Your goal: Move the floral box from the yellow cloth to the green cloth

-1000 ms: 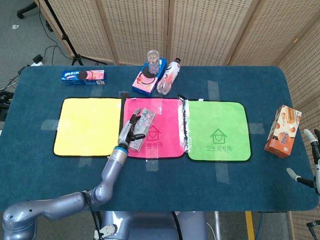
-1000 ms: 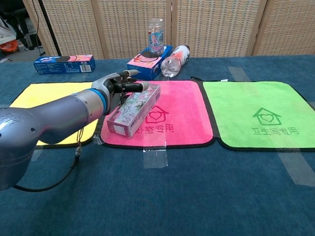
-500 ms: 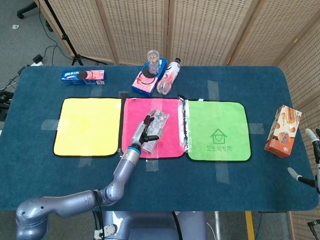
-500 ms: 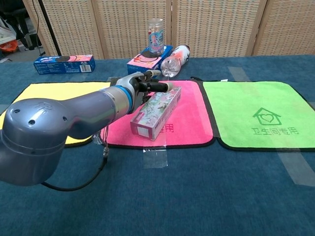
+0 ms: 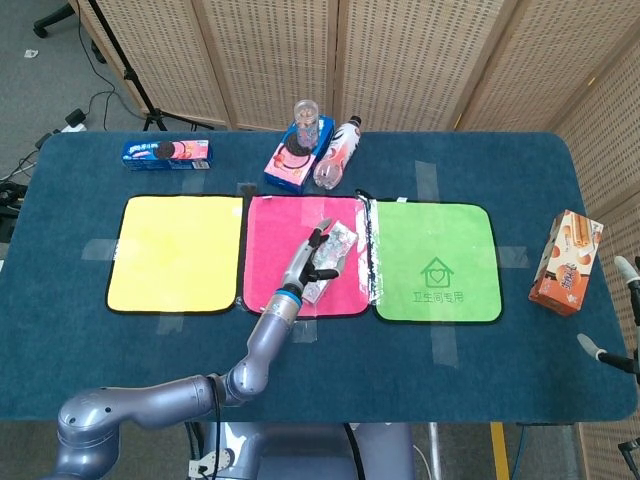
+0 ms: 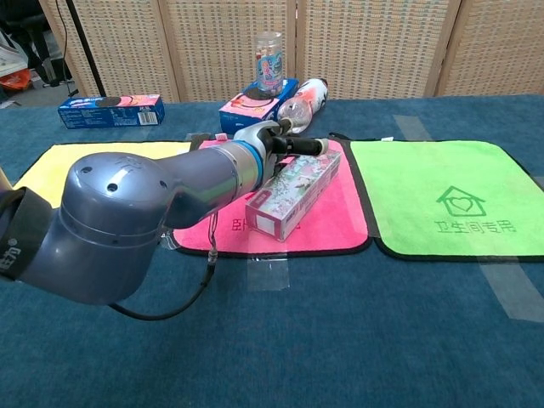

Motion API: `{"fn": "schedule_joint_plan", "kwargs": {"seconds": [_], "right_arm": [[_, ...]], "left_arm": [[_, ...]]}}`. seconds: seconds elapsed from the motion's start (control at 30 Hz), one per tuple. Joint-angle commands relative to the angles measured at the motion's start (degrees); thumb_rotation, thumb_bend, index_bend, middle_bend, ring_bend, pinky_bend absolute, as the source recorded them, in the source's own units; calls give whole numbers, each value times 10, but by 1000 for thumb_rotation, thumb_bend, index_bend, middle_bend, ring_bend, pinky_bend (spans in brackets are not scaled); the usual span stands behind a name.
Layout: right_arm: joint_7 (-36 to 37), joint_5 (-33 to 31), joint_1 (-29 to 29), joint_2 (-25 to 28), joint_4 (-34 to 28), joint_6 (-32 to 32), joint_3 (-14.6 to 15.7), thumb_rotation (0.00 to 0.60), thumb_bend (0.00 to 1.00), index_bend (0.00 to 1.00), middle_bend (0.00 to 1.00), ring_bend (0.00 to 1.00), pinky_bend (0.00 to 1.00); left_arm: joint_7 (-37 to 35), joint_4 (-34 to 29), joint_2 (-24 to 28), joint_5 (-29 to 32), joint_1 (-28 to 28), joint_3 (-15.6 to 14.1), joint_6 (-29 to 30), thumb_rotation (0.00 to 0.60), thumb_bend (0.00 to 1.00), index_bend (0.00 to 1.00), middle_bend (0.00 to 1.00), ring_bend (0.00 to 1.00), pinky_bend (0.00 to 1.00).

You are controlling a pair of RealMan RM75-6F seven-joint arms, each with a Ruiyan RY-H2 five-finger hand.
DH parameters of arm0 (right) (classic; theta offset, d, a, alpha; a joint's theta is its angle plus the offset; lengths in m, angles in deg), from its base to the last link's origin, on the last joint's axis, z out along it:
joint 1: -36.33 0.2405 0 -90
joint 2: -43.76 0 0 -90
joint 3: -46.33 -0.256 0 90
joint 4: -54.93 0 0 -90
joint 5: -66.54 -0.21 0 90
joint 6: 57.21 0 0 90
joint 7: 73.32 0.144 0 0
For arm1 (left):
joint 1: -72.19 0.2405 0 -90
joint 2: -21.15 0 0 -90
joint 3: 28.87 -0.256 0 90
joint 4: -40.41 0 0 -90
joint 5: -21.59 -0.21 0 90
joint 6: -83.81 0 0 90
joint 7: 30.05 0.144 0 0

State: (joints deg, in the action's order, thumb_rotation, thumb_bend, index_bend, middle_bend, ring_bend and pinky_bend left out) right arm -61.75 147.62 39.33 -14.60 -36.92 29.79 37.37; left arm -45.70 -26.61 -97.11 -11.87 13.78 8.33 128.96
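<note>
Your left hand (image 6: 285, 146) is pushing the floral box (image 6: 294, 194) mid-frame, over the pink cloth (image 6: 336, 212). Green cloth (image 6: 442, 197) sits to its right. Your right hand (image 5: 622, 318) pokes in at the right edge, open.

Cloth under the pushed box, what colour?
Pink cloth with a house logo; the floral box is over it. Clearest in the chest view.

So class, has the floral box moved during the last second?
Yes. Pushed by the left hand, the floral box has travelled right across the pink cloth, toward the green cloth.
</note>
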Motion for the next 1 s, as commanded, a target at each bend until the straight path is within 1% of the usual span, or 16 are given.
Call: {"fn": "schedule_joint_plan", "kwargs": {"seconds": [0.03, 0.13, 0.27, 0.4, 0.5, 0.53, 0.6, 0.67, 0.8, 0.87, 0.9, 1.0], "right_arm": [[-1, 0, 0, 0, 0, 0, 0, 600, 0, 0, 0, 0, 0], [-3, 2, 0, -1, -1, 1, 1, 600, 0, 0, 0, 0, 0], [-13, 6, 1, -4, -1, 1, 3, 600, 0, 0, 0, 0, 0], [-35, 10, 6, -12, -5, -3, 5, 600, 0, 0, 0, 0, 0], [-62, 14, 16, -19, -11, -9, 5, 600, 0, 0, 0, 0, 0], [-70, 15, 18, -20, -12, -11, 5, 600, 0, 0, 0, 0, 0], [-97, 22, 29, -19, -17, -19, 3, 600, 0, 0, 0, 0, 0], [-109, 26, 35, -17, -21, -23, 2, 600, 0, 0, 0, 0, 0], [-141, 40, 61, -4, -38, -45, -4, 600, 0, 0, 0, 0, 0], [-142, 47, 75, 5, -49, -64, -5, 600, 0, 0, 0, 0, 0], [-138, 52, 87, 12, -57, -80, -6, 600, 0, 0, 0, 0, 0], [-116, 81, 124, 22, -67, -124, -4, 600, 0, 0, 0, 0, 0]], "left_arm": [[-8, -24, 13, -12, 16, 1, 8, 600, 478, 0, 0, 0, 0], [-12, -64, 39, -37, 40, -4, 23, 600, 480, 0, 0, 0, 0], [7, -125, 96, -74, 78, -24, 45, 600, 483, 0, 0, 0, 0], [22, -186, 172, -110, 122, -44, 55, 600, 479, 0, 0, 0, 0], [54, -229, 256, -142, 160, -70, 58, 600, 478, 0, 0, 0, 0], [57, -237, 274, -147, 168, -75, 58, 600, 478, 0, 0, 0, 0], [66, -251, 317, -165, 192, -85, 69, 600, 484, 0, 0, 0, 0], [64, -258, 338, -174, 203, -90, 71, 600, 496, 0, 0, 0, 0], [65, -270, 404, -193, 239, -111, 74, 600, 515, 0, 0, 0, 0], [62, -274, 430, -204, 256, -121, 77, 600, 515, 0, 0, 0, 0], [58, -276, 448, -218, 271, -131, 84, 600, 516, 0, 0, 0, 0], [45, -270, 478, -261, 312, -158, 121, 600, 516, 0, 0, 0, 0]]}}
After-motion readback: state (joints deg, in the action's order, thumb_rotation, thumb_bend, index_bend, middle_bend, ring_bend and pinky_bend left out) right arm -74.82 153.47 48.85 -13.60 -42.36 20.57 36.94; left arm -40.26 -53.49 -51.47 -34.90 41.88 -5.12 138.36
